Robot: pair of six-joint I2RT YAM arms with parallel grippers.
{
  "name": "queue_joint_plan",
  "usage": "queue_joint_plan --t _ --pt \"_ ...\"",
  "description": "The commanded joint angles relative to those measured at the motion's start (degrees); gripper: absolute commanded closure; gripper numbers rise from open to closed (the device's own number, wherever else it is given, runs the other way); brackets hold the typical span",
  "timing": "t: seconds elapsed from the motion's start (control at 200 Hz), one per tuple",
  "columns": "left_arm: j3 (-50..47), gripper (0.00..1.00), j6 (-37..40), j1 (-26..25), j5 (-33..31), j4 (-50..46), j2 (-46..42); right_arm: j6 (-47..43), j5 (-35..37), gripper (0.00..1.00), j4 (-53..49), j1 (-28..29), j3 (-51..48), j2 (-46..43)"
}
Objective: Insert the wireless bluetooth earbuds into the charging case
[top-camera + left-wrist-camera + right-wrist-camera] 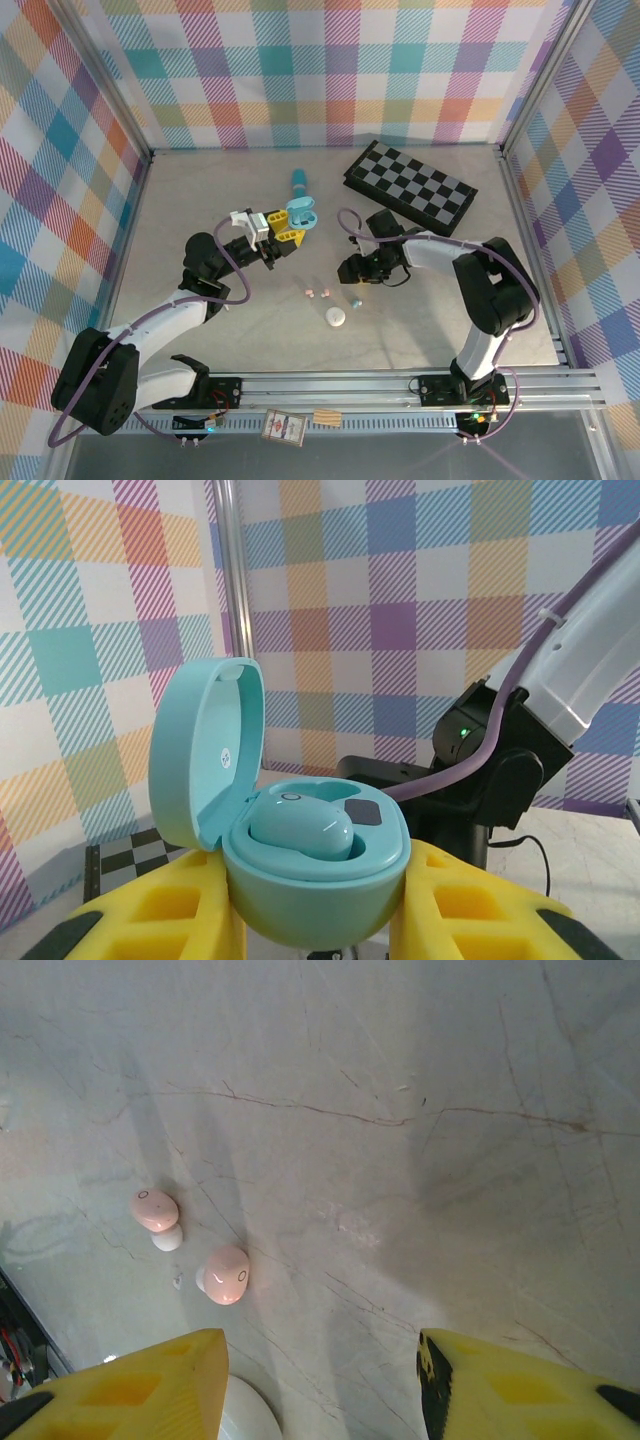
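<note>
Two pink earbuds (225,1274) lie near your right gripper (320,1385), fingers spread, empty; left gripper (320,925) grasps the open charging case (330,880), second socket (362,811) half hidden.

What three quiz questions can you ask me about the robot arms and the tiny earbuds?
1. True or false: the teal charging case held by the left gripper has its lid open.
2. Pick one: the two earbuds on the table below the right gripper are A) pink, B) green, C) black.
3. Fill in: the number of buds sitting inside the charging case is ____.

Key: 1. True. 2. A. 3. One, a teal earbud.
</note>
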Motion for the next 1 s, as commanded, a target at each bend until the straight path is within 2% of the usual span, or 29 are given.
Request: queue_joint_plan --t 0.0,0.57,0.825,0.995 --pt "0.49 0.72 -0.65 0.46 1.50 1.79 -0.48 -2.14 -3.21 0.47 0.28 -0.43 -1.01 0.00" --pt "0.67 0.72 -0.92 0.44 1.68 2.22 -0.04 2.87 -8.77 0.51 1.35 -0.02 -14.08 -9.78" --pt "0.71 0.72 -0.92 0.46 1.86 1.80 -0.23 3.06 -0.86 0.52 -1.52 -0.03 -12.25 -14.01" --pt "0.62 0.72 -0.84 0.38 1.78 2.04 -0.03 2.28 -1.64 0.52 0.89 -0.11 -9.13 -9.77"
